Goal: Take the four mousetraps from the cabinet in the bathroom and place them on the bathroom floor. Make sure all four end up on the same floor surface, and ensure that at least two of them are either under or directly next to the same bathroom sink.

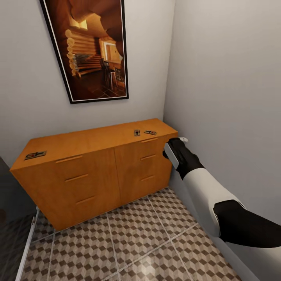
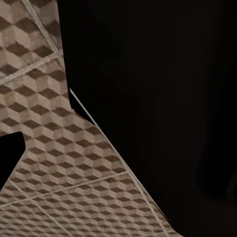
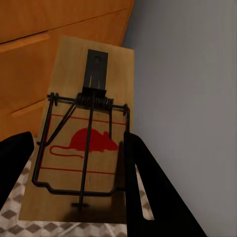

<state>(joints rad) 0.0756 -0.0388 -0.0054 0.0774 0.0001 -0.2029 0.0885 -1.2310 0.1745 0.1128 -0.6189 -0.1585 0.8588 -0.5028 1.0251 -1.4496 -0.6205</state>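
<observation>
A mousetrap [image 3: 81, 143], red mouse print up, sits clamped between the fingers of my right gripper [image 3: 74, 173], held off the right end of the cabinet [image 1: 93, 171] beside the grey wall [image 1: 230, 86]. Three more traps lie on the cabinet's top: one [image 1: 35, 155] near its left end, two [image 1: 137, 132] [image 1: 150, 132] close together near its right. A framed picture [image 1: 91, 47] hangs above; cube-patterned bathroom floor [image 1: 132, 242] spreads below. Whether my left claw is wide or narrow I cannot tell.

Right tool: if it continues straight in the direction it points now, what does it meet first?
Probably the cabinet front near its right end, close to the wall. The right tool holds a mousetrap, which would touch first. Depth is unclear.
</observation>
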